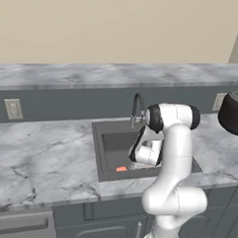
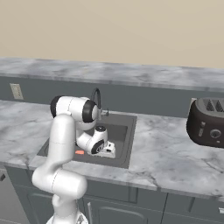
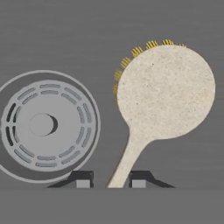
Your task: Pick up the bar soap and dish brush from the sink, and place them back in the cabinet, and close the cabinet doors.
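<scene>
Down in the sink (image 1: 105, 155), my gripper (image 3: 110, 180) is open around the dish brush (image 3: 164, 94) handle beside the drain (image 3: 43, 126)

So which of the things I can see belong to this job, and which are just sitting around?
Job: dish brush, handle between the jaws; bar soap on the sink floor.
Bystanders: toaster, wall outlet, faucet, drain.
</scene>
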Available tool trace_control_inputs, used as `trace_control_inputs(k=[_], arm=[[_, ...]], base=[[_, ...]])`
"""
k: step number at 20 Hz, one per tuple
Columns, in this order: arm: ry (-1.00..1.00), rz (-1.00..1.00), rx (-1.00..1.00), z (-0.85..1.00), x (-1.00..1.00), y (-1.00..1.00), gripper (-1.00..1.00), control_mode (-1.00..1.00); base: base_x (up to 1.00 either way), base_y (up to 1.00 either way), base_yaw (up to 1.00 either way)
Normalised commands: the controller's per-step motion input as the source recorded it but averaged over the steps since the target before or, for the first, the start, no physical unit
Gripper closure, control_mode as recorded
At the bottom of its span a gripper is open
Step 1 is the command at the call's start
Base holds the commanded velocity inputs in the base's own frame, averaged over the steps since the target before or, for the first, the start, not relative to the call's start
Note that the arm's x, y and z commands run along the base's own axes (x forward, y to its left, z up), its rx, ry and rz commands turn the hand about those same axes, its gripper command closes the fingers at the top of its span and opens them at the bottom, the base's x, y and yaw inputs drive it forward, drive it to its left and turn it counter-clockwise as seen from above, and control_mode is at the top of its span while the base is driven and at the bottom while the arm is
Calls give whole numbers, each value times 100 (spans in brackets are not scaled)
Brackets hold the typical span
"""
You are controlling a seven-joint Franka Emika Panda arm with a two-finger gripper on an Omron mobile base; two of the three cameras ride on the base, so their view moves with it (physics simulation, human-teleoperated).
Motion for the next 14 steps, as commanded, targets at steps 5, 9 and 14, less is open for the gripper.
trace_control_inputs(k=[5,9,14], arm=[[0,0,0,0,0,0,100,-100],[0,0,0,2,0,0,100,-100],[0,0,0,6,0,-6,100,-100]], base=[[0,0,0],[0,0,0],[0,0,0]])
